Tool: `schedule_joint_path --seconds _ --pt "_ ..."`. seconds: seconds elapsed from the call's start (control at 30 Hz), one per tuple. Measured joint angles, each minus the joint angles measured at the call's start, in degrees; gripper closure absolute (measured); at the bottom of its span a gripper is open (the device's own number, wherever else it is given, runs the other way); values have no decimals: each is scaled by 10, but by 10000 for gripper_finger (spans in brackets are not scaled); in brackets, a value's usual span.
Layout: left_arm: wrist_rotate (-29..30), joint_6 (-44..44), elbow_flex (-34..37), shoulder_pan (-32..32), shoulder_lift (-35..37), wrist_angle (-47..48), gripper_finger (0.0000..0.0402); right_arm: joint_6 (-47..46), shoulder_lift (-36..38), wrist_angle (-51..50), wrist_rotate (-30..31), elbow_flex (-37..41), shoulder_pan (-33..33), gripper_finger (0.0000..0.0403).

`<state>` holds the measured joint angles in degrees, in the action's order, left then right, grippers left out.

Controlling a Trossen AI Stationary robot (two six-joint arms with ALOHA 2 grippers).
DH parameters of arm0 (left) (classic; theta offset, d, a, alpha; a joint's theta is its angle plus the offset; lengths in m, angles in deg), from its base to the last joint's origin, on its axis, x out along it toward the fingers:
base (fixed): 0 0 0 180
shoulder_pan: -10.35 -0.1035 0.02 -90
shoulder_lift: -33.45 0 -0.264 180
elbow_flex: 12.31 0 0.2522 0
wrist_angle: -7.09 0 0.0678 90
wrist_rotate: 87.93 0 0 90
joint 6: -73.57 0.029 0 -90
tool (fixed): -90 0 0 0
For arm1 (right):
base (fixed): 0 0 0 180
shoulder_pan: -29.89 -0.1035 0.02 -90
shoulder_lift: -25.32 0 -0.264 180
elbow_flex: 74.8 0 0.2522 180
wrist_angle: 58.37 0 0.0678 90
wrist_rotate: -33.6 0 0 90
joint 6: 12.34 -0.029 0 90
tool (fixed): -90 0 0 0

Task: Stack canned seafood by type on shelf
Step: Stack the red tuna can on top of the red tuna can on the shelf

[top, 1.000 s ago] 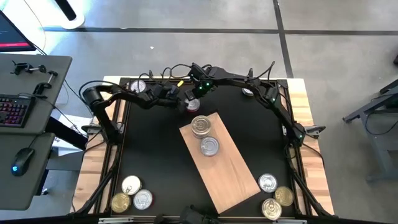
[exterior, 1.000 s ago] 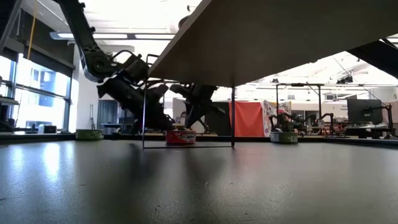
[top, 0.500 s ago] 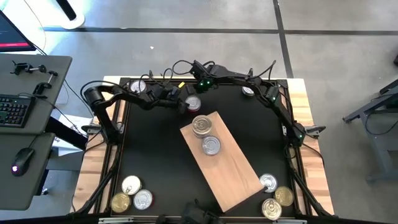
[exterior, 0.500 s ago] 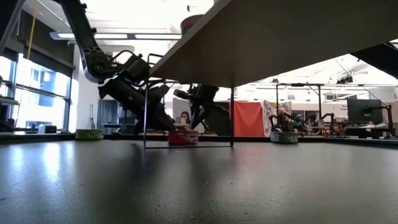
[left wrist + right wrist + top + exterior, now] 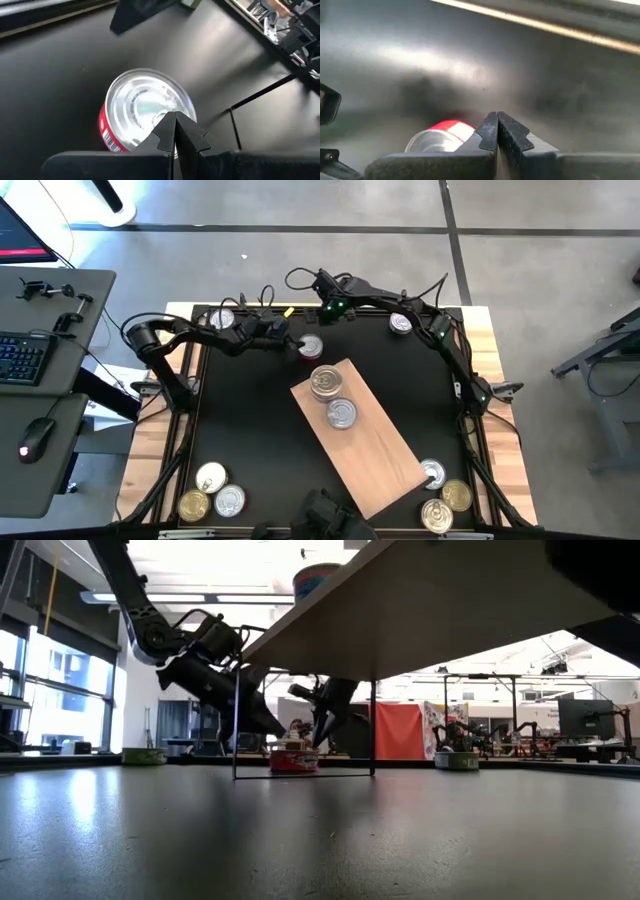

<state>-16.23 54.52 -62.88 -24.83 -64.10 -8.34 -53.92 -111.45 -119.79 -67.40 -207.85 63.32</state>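
- Left gripper [image 5: 174,131] has its fingers pressed together, holding nothing, tips right over the silver lid of the red-sided can [image 5: 142,116].
- Right gripper [image 5: 497,131] is pinched closed too, empty, just beyond that same can.
- The wooden shelf [image 5: 375,455] sits just beside both grippers, carrying two silver tins [image 5: 333,400].

Silver, gold and red tins on light wood over black.

Red-sided tin [image 5: 142,117] with silver lid and white label print; two silver-lidded tins [image 5: 334,400] on light-brown, grained board [image 5: 375,455]. Gold tins [image 5: 456,496] and silver ones at near corners, one perhaps white. Matte black table [image 5: 250,440]; dark arms.
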Motion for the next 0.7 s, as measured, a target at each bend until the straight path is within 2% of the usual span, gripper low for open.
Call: schedule_joint_path --seconds 0.13,0.43,0.63,0.7 --pt "0 12 0 0 2 0 401 -22 -4 18 -34 28 2 403" --pt "6 13 -1 0 2 9 401 -2 -2 33 -38 27 -3 403" --pt "8 29 -1 0 2 12 401 33 26 11 11 3 -5 403" --pt "8 36 -1 0 2 20 401 47 29 -13 10 4 -1 403"
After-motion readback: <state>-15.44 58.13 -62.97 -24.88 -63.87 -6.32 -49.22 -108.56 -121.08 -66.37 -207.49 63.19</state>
